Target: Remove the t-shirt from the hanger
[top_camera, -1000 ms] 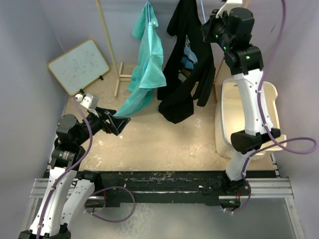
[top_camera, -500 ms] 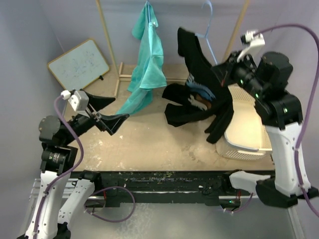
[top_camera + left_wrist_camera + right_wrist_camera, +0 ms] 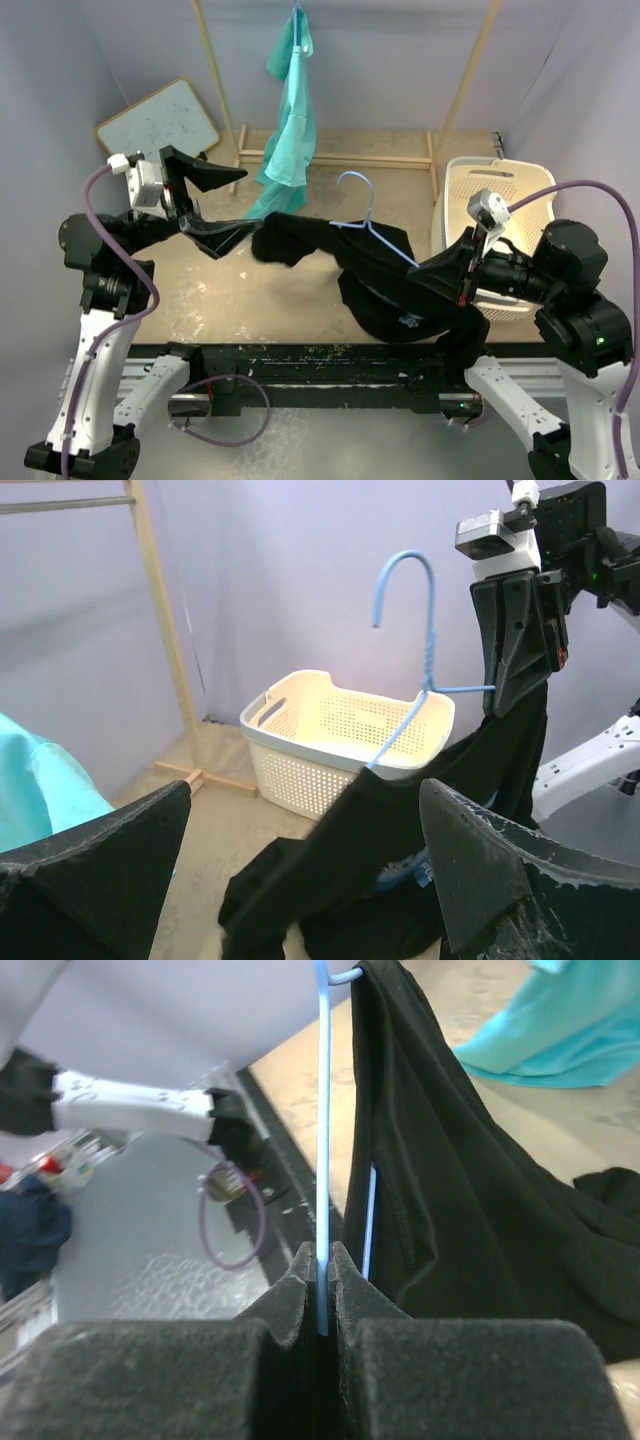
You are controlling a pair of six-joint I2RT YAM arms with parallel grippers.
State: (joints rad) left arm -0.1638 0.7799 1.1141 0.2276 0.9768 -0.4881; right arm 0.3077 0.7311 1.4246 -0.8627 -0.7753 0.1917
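The black t-shirt [image 3: 340,270] hangs on a light blue wire hanger [image 3: 365,215], held low over the middle of the table. My right gripper [image 3: 445,275] is shut on the hanger's wire [image 3: 322,1140], and the shirt [image 3: 450,1210] drapes mostly left of the fingers. My left gripper [image 3: 215,205] is open and empty, just left of the shirt's near sleeve end, which I cannot tell whether it touches. In the left wrist view the shirt [image 3: 400,810] and hanger hook [image 3: 405,590] lie between and beyond my open fingers [image 3: 480,870], with the right gripper [image 3: 515,640] behind.
A teal garment [image 3: 290,130] hangs on the wooden rack [image 3: 222,100] at the back left. A cream laundry basket [image 3: 495,195] stands at the right, behind my right arm. A small whiteboard [image 3: 160,125] leans at the far left.
My right arm swung down and toward the near edge, carrying hanger and shirt off the rack to the table's middle. My left gripper rose and now faces the shirt.
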